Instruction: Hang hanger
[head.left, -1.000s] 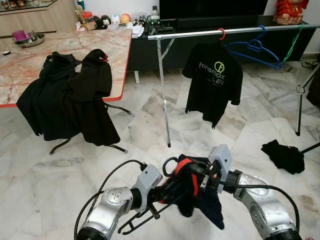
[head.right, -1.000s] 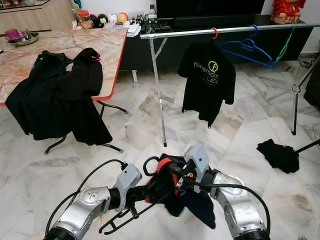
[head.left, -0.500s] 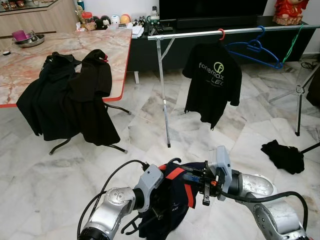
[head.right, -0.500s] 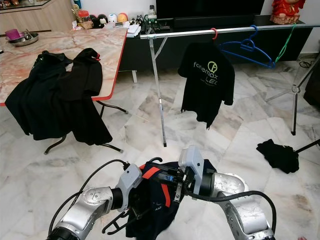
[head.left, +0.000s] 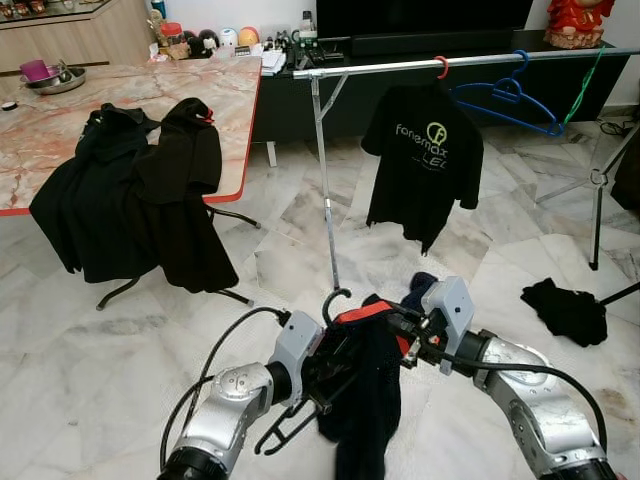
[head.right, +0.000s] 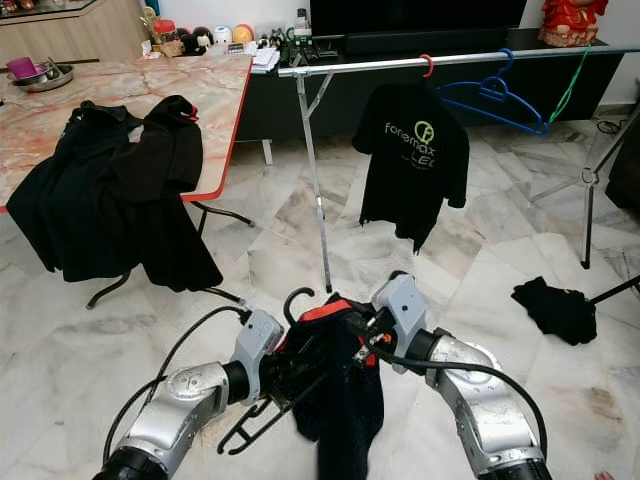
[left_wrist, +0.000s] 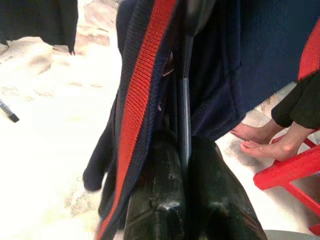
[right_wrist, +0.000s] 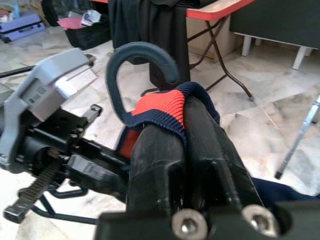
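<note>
The left (head.left: 325, 372) gripper clamps a dark plastic hanger (head.left: 335, 300), the right one the collar of a navy, red-collared shirt (head.left: 362, 400); loosely draped, it could slip off.

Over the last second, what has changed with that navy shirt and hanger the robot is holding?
The navy shirt still hangs down between the grippers; it and the hanger have only shifted a little. Both the right and left gripper kept their hold. The rail and its black T-shirt are unchanged.
</note>
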